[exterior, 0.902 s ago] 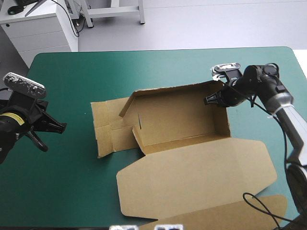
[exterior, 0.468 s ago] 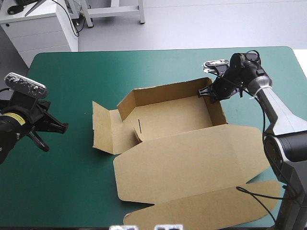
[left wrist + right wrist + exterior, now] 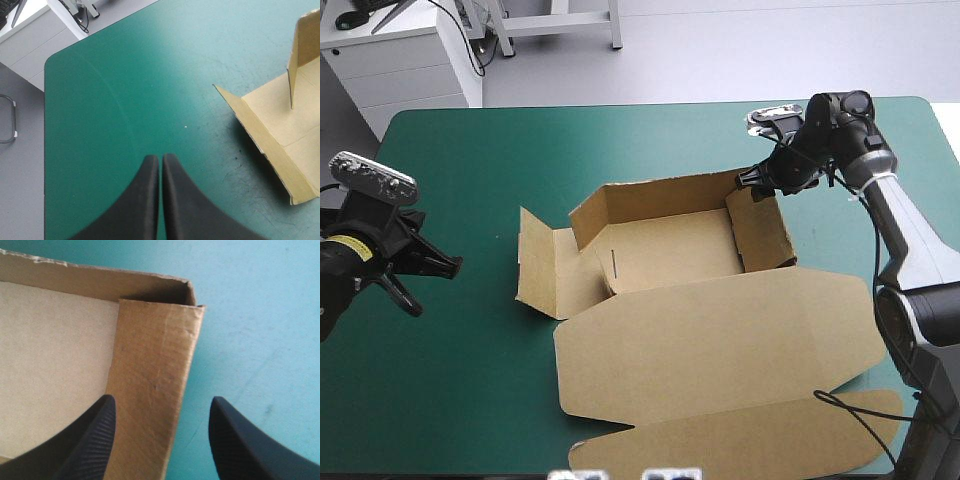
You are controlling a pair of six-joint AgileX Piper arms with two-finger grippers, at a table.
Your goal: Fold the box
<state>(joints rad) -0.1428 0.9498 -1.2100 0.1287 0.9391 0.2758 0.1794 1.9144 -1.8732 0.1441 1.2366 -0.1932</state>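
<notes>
Midway across the teal-green bench [image 3: 470, 140], the brown box [image 3: 670, 250] sits with walls raised and its lid [image 3: 720, 340] flat toward the near edge. The right pincer [image 3: 162, 399] stands half open astride the right wall [image 3: 150, 365] (one black finger inside the box, one outside). The left pincer [image 3: 160, 158], closed and empty, hovers over bare cover, left of the box.

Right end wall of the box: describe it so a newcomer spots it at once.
On the teal-green table lies the brown box, lid flat toward the near edge. The wall is the short upright panel at its right end. It alone stands between the right gripper's open fingers.
</notes>
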